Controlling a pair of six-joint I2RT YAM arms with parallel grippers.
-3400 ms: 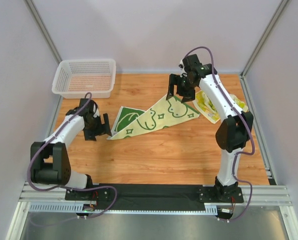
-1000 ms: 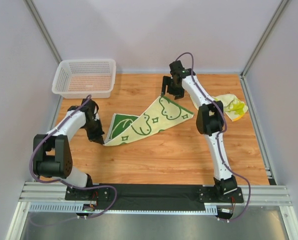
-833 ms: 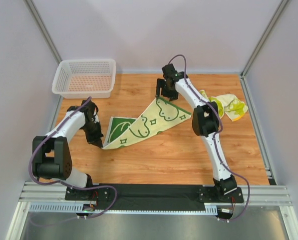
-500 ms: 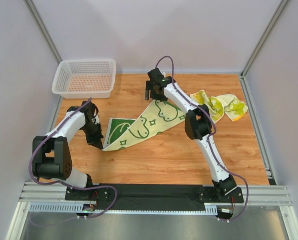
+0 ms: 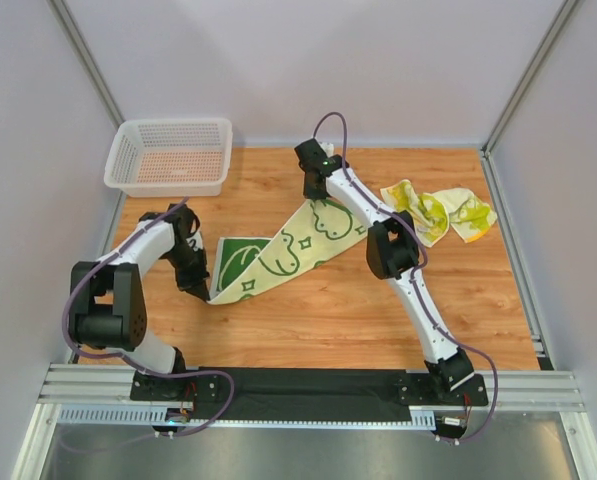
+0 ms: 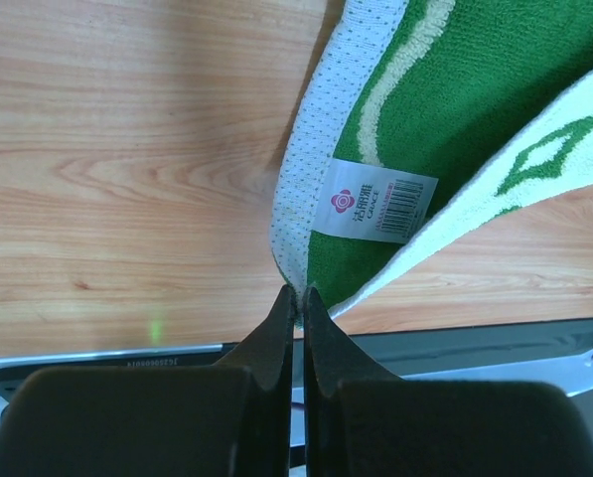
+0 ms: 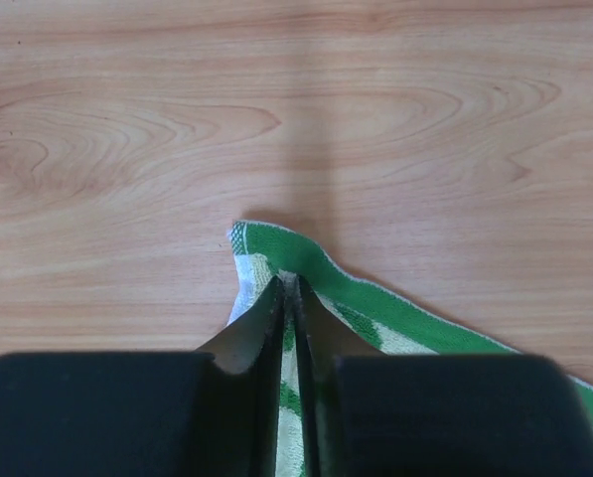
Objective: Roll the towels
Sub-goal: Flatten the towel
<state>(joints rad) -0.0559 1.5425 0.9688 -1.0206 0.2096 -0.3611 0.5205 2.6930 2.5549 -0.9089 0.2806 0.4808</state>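
The left gripper [image 6: 296,301] and right gripper [image 7: 288,290] each clamp a corner of the towel [image 5: 283,252] — best to keep tension even and lay it flat.

white mesh basket [image 5: 168,156], wooden table [image 5: 318,310]

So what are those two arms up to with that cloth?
They hold one green-patterned towel between them: the left arm has its jaws shut on the near corner, the right arm on the far corner. The towel is stretched over the table, not yet rolled. A second towel lies crumpled at the right, and a white basket sits far left.
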